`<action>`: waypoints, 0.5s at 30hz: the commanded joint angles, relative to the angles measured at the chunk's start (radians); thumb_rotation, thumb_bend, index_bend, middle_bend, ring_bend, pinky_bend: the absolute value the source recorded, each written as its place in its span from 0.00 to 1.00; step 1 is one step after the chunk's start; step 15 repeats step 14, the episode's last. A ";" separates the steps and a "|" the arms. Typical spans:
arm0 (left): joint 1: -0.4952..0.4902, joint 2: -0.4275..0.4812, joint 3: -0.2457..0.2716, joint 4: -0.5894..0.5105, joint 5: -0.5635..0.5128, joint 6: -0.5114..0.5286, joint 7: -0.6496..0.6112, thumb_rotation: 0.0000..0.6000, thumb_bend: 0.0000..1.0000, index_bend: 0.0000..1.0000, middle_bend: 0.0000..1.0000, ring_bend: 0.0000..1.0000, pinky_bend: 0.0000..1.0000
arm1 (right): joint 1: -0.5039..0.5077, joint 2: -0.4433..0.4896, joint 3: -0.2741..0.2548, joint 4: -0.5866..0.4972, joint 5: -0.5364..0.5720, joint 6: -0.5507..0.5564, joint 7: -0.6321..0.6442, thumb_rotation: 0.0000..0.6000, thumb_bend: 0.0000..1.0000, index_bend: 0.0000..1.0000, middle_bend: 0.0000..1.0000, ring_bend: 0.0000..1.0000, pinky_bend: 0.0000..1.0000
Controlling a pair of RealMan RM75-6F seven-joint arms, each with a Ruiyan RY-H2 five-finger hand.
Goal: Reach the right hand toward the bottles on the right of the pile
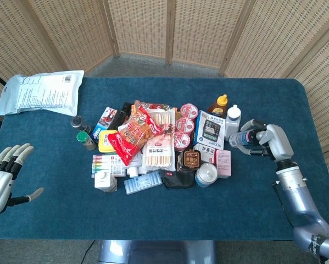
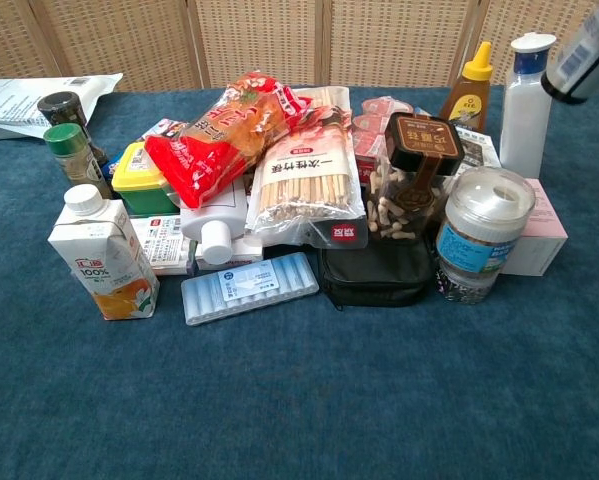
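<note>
My right hand (image 1: 269, 141) is raised at the right side of the pile and grips a small bottle with a blue and white label (image 1: 240, 138), lying tilted with its base toward the pile. In the chest view only this bottle (image 2: 582, 62) shows, at the top right corner. Just left of it stand a white bottle (image 1: 233, 122) (image 2: 527, 100) and an amber squeeze bottle with a yellow cap (image 1: 218, 104) (image 2: 468, 88). My left hand (image 1: 6, 175) hangs open at the table's near left edge, holding nothing.
The pile in the middle of the blue table (image 1: 274, 198) includes a pink box (image 2: 542, 232), a clear jar with a white lid (image 2: 482, 232), a jar of mushroom-shaped biscuits, a chopstick pack (image 2: 307, 180) and a juice carton (image 2: 101, 252). A white bag (image 1: 42, 92) lies at the far left.
</note>
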 commanded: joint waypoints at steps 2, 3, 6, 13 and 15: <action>-0.005 -0.004 -0.001 0.004 -0.003 -0.007 -0.001 0.89 0.22 0.00 0.00 0.00 0.00 | 0.026 0.091 0.067 -0.131 0.030 0.002 -0.043 1.00 0.27 0.61 1.00 0.90 0.53; -0.006 -0.006 -0.001 0.005 -0.003 -0.010 -0.002 0.89 0.22 0.00 0.00 0.00 0.00 | 0.030 0.102 0.075 -0.151 0.034 0.001 -0.049 1.00 0.27 0.61 1.00 0.90 0.53; -0.008 -0.013 0.000 0.013 -0.006 -0.014 -0.006 0.89 0.22 0.00 0.00 0.00 0.00 | 0.042 0.133 0.095 -0.208 0.049 -0.002 -0.077 1.00 0.27 0.61 1.00 0.90 0.53; -0.013 -0.024 -0.001 0.035 -0.011 -0.019 -0.023 0.88 0.22 0.00 0.00 0.00 0.00 | 0.066 0.161 0.112 -0.269 0.085 -0.016 -0.123 1.00 0.27 0.61 1.00 0.91 0.53; -0.014 -0.025 -0.001 0.038 -0.011 -0.019 -0.025 0.88 0.22 0.00 0.00 0.00 0.00 | 0.070 0.164 0.114 -0.272 0.092 -0.022 -0.124 1.00 0.27 0.61 1.00 0.91 0.53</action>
